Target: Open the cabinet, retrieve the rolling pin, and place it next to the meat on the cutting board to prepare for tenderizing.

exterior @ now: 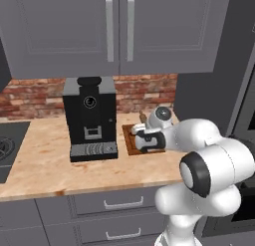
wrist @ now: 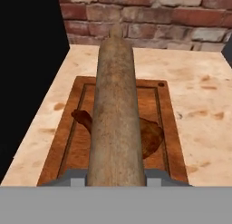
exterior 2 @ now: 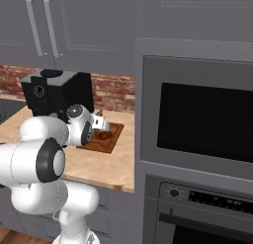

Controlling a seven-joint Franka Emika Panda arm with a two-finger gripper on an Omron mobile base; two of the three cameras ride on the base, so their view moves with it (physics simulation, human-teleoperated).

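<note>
**Holding the rolling pin over the board**

Hanging high on the wall, the grey cabinet (exterior: 114,33) had both doors shut, its long silver handles side by side. Below it ran the pale tabletop (exterior: 45,165), with a red brick wall behind. A black coffee machine (exterior: 89,118) stood on the tabletop, just left of the cutting board (wrist: 170,128). The white arm reached over from the right, so the board was partly hidden in the left base view.

The brown wooden board lay flat near the brick wall. The rolling pin (wrist: 115,114) was above it, pointing toward the bricks, with its far knob close to the wall. The end effector (wrist: 115,180) was closed around the near end of the rolling pin. The dark red meat (wrist: 152,137) lay on the board under the pin, showing on both sides of it.
</note>
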